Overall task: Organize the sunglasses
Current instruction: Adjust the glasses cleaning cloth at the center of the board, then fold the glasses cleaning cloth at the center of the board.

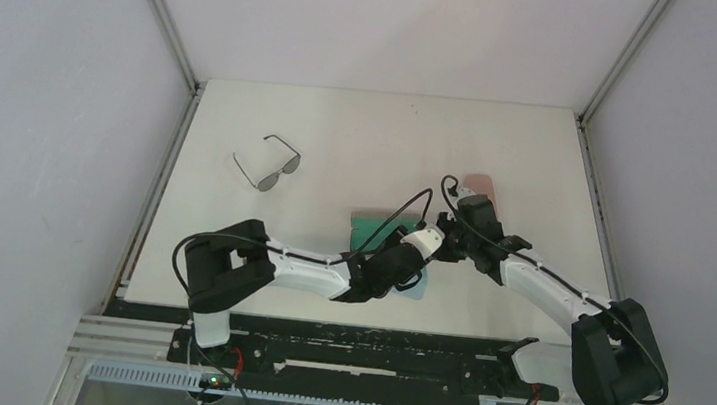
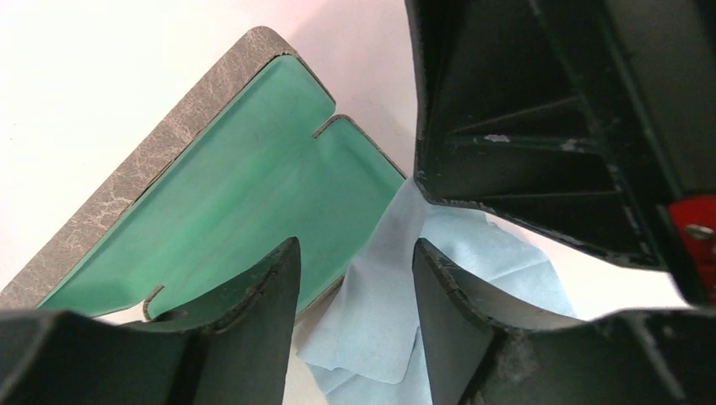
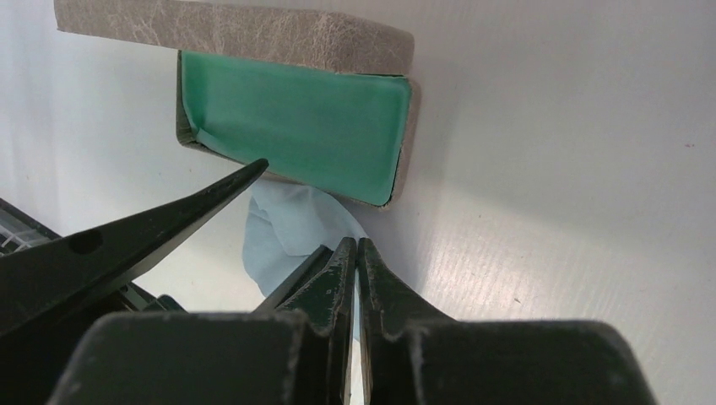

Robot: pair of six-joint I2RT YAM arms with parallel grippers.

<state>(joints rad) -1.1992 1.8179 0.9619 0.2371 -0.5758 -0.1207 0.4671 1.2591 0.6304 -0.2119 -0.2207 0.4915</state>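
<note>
One pair of sunglasses [image 1: 266,163], uncased, on surface [image 1: 392,136] well left of left gripper [image 2: 355,253]; left gripper parted above blue cloth [image 2: 380,312]; right gripper [image 3: 356,246] clenched beside open green-lined case [image 3: 295,126]. Casing not yet done.

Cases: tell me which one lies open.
The grey case, its green lining showing, next to the blue cloth. The pink case farther back shows only its outside.

Pretty clearly a robotics lab test cell: a plain white bench [image 1: 362,133] boxed in by blank white panels [image 1: 40,129] on aluminium corner posts [image 1: 159,6]. The left arm [image 1: 297,267] and right arm [image 1: 547,283] are bolted to a black metal rail [image 1: 358,363], with loose black cables [image 1: 177,256] and a slotted cable duct [image 1: 145,376].
</note>
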